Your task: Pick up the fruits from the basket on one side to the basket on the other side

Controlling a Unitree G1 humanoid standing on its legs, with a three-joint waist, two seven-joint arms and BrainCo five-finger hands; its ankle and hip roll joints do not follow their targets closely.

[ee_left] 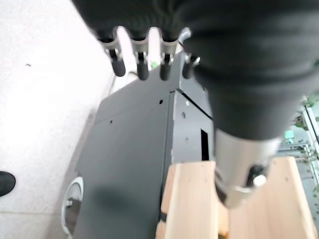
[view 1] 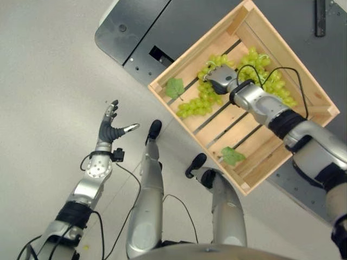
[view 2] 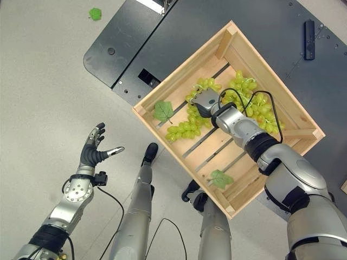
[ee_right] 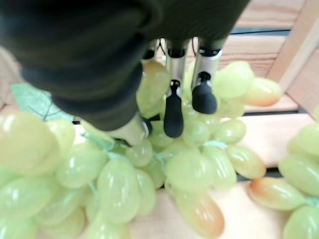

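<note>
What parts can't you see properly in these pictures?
- Right hand: in the eye views its silver back hides the fingers over the grapes.
- Whether it grips a grape: the right wrist view shows fingertips among the grapes, and the thumb's tip there too.
- The other basket: the eye views show just this crate.
- Left hand is open above the floor.

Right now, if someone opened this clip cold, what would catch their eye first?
The pale slatted wooden crate on the dark metal platform, holding bunches of green grapes and green leaves. The right hand is down among the grapes, its fingers curled into a bunch. The left hand hangs open over the light grey floor, apart from the crate.
</note>
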